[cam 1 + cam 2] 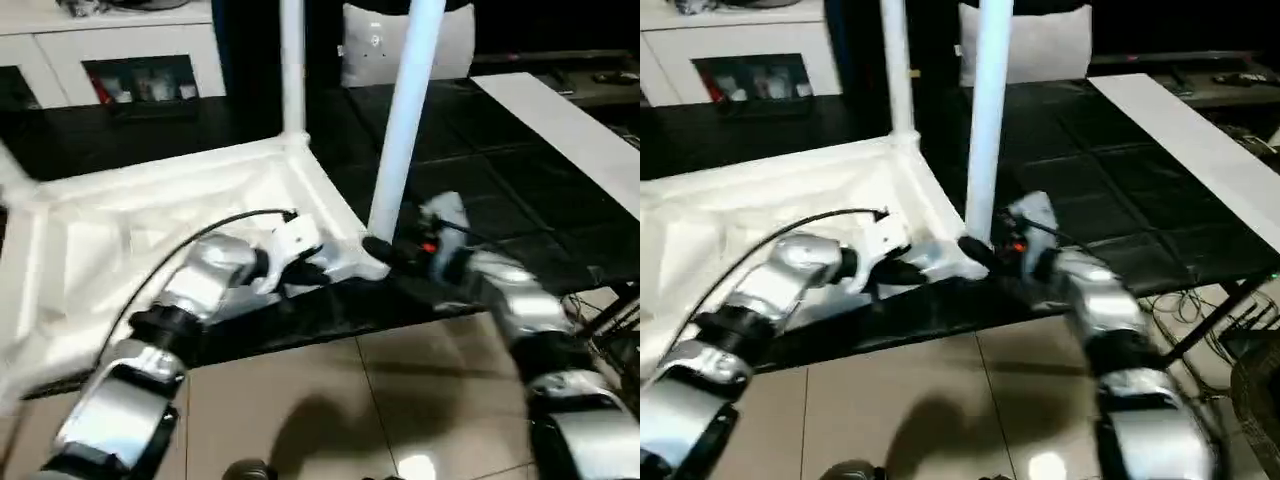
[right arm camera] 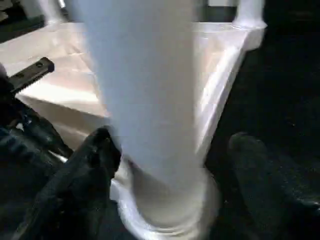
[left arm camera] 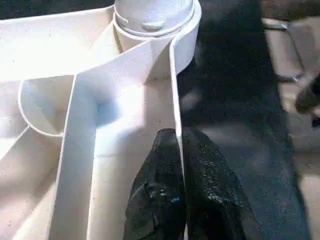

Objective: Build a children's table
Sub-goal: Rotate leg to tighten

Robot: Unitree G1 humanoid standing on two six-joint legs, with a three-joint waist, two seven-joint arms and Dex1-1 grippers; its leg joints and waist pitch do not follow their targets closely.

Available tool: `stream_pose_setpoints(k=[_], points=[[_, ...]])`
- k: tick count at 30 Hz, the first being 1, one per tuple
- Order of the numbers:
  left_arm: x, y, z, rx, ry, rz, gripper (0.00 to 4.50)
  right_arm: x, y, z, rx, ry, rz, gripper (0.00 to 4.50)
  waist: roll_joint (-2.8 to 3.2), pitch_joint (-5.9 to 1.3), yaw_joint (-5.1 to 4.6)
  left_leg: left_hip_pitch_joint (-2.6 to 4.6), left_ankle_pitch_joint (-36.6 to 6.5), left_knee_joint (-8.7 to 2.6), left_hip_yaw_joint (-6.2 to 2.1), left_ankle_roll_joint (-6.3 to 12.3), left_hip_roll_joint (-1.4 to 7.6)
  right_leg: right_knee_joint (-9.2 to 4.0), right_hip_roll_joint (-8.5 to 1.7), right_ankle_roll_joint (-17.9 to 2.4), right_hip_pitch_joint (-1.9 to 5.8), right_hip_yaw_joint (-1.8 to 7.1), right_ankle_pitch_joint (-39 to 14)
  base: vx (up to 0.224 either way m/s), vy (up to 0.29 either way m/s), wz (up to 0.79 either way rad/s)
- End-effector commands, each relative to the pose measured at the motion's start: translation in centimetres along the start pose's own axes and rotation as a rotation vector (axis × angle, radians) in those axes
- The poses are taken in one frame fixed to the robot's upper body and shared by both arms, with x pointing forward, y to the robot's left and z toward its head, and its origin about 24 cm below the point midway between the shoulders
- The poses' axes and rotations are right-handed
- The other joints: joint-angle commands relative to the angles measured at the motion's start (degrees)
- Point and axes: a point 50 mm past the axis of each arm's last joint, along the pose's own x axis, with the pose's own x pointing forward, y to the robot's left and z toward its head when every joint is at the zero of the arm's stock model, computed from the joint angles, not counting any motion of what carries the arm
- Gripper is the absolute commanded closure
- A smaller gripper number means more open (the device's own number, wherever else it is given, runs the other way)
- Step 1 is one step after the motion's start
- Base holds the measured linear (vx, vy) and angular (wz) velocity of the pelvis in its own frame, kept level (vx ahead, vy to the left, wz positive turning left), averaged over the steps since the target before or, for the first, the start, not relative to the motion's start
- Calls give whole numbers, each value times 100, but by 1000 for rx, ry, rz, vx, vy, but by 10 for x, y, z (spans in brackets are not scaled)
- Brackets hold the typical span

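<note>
Silver forearms occupied the lower frame of the head views. Left end effector (image 3: 181, 150): fingers clenched on the rim wall of the upturned table top (image 1: 150, 230), centre of frame, just beside the near corner socket (image 3: 155, 25). Right end effector (image 2: 170, 170): fingers spread, one on each side of the near leg's (image 1: 405, 110) base, not clamped. That leg stood upright in the near corner socket. Second leg (image 1: 291, 65): upright in the far corner, upper centre. Table top lay upside down on a black-covered work table. White cabinet (image 1: 110, 50): upper left. Flat white board (image 1: 570, 130): upper right.
</note>
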Motion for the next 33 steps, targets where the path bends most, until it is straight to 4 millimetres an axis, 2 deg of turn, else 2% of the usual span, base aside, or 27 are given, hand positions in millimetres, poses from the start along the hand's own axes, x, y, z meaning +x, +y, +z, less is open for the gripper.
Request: stream_pose_setpoints(k=[1, 4, 7, 9, 11, 14, 15, 16, 18, 21, 27, 29, 32, 33], points=[[-1, -4, 15, 108, -51, -100, 450, -7, 5, 5, -72, 13, 112, 44, 5, -443, 30, 83, -834, -337, -199, 465, 418, -504, -658, -653, 354, 417, -1630, 0, 0, 0], [-9, -7, 9, 183, 0, -210, 450, -22, 8, 3, -147, 71, 247, 37, 0, -442, 100, 87, -875, -340, -206, 469, 428, -509, -669, -619, 345, 419, -1713, 0, 0, 0], [-12, -10, 6, 222, 15, -269, 450, -28, 10, 3, -197, 77, 313, 37, -4, -444, 153, 88, -881, -336, -199, 465, 430, -501, -671, -630, 334, 426, -1696, 0, 0, 0], [-14, -11, 5, 241, 19, -303, 450, -32, 14, 2, -200, 96, 389, 63, -6, -440, 148, 75, -894, -344, -210, 463, 432, -505, -671, -634, 347, 414, -1738, 0, 0, 0], [-15, -12, 4, 255, 24, -327, 450, -34, 17, 1, -201, 106, 431, 63, 1, -445, 159, 85, -899, -340, -214, 477, 436, -501, -669, -639, 341, 412, -1742, 0, 0, 0], [-17, -15, 1, 291, 54, -394, 450, -36, 24, -2, -199, 137, 536, 102, -18, -441, 180, 80, -897, -340, -212, 521, 436, -510, -678, -622, 345, 418, -1768, 0, 0, 0], [-17, -15, 1, 291, 54, -394, 450, -36, 24, -2, -199, 137, 536, 102, -16, -439, 180, 85, -911, -341, -210, 512, 436, -514, -681, -626, 341, 417, -1803, 0, 0, 0], [-17, -16, 1, 306, 64, -420, 450, -35, 28, -3, -184, 139, 579, 127, -36, -438, 179, 86, -920, -341, -205, 487, 433, -527, -681, -614, 341, 413, -1886, 0, 0, 0], [-17, -16, 1, 312, 70, -436, 450, -34, 32, -5, -156, 149, 627, 136, -27, -435, 199, 80, -914, -341, -210, 487, 419, -542, -672, -552, 347, 403, -2053, 0, 0, 0], [-16, -16, 1, 313, 71, -441, 450, -33, 34, -7, -131, 166, 665, 171, -24, -436, 205, 95, -941, -348, -217, 445, 442, -539, -675, -543, 331, 404, -2074, 0, 0, 0], [-16, -15, 3, 303, 59, -451, 450, -34, 34, -11, -97, 183, 698, 211, -25, -455, 251, 88, -817, -337, -215, 442, 436, -510, -674, -562, 339, 410, -1886, 0, 0, 0], [-16, -15, 3, 298, 55, -458, 450, -34, 32, -14, -84, 186, 697, 237, -19, -460, 254, 85, -802, -330, -210, 446, 433, -503, -672, -620, 335, 405, -1818, 0, 0, 0], [-17, -16, 3, 255, 30, -470, 450, -28, 24, -32, -22, 183, 639, 247, 2, -453, 236, 85, -865, -325, -206, 419, 437, -520, -691, -704, 331, 399, -1873, 0, 0, 0], [-17, -16, 3, 255, 30, -470, 450, -28, 24, -32, -22, 183, 639, 247, 4, -447, 213, 85, -926, -319, -200, 395, 429, -514, -696, -748, 321, 394, -1946, 0, 0, 0]])
